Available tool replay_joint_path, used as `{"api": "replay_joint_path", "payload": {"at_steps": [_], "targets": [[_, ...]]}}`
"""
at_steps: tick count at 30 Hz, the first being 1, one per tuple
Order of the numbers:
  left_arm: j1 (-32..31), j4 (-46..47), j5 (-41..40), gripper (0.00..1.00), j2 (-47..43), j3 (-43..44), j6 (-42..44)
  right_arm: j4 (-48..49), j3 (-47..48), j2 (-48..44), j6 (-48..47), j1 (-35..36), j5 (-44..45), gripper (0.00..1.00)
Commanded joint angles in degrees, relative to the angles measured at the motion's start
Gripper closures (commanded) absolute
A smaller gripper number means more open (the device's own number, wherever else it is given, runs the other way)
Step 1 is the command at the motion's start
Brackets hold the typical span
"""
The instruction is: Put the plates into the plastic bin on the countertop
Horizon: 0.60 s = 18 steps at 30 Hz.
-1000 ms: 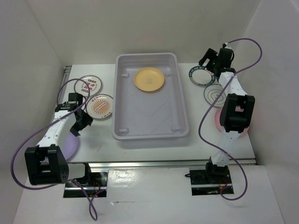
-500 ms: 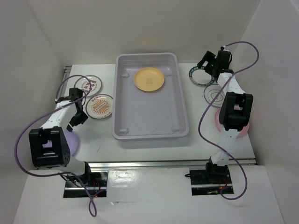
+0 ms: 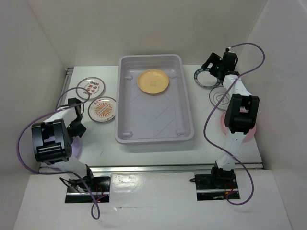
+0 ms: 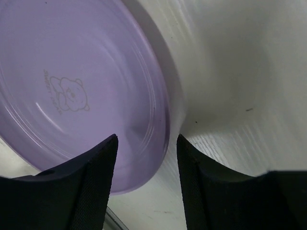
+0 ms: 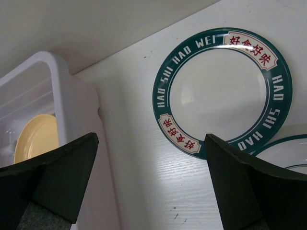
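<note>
Left end effector [image 4: 146,143] part-open astride rim of lavender plate [image 4: 72,86], near-left worktop [image 3: 103,139] corner | right end effector [image 5: 151,143] wide open, empty | plate likely light, stiff, slick: pinch rim

White walls [image 3: 43,52] are boxing the whole scene in on the left, the back and the right. A silvery metal rail [image 3: 158,168] is running straight across the front. Below it, a white shelf [image 3: 153,201] is carrying two dark mounting plates, one left [image 3: 79,190] and one right [image 3: 216,184], with thin red wires showing. Two purple cables are looping loosely, one left [image 3: 19,141], one right [image 3: 205,129].
</note>
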Motion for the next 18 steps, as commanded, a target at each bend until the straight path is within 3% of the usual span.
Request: {"api": "replay_joint_path", "payload": {"at_steps": [1,7,8,9,10,14,18], "targets": [[0.83,2.64,0.78,0.42,1.76,-0.78,0.55,2.35,2.71,0.36,0.31,-0.32,0.27,0.0],[0.83,2.64,1.39,0.74,3.79,-0.26,0.55,1.83,2.71,-0.17,0.31,-0.32,0.79,0.0],[0.83,2.64,1.39,0.81,3.79,-0.26,0.03,1.83,2.71,-0.17,0.31,-0.32,0.79,0.0],[0.83,2.12,1.39,0.96,3.79,0.53,0.02,1.83,2.71,-0.17,0.31,-0.32,0.79,0.0],[0.83,1.16,1.39,1.0,3.79,1.49,0.02,1.83,2.71,-0.69,0.31,-0.32,0.79,0.0],[0.83,-1.3,3.58,1.0,0.73,6.41,1.25,1.83,1.57,-1.4,0.31,-0.32,1.84,0.0],[-4.6,-4.55,6.13,1.0,-3.15,15.28,5.64,2.44,1.56,-1.93,0.31,-0.32,1.85,0.0]]}}
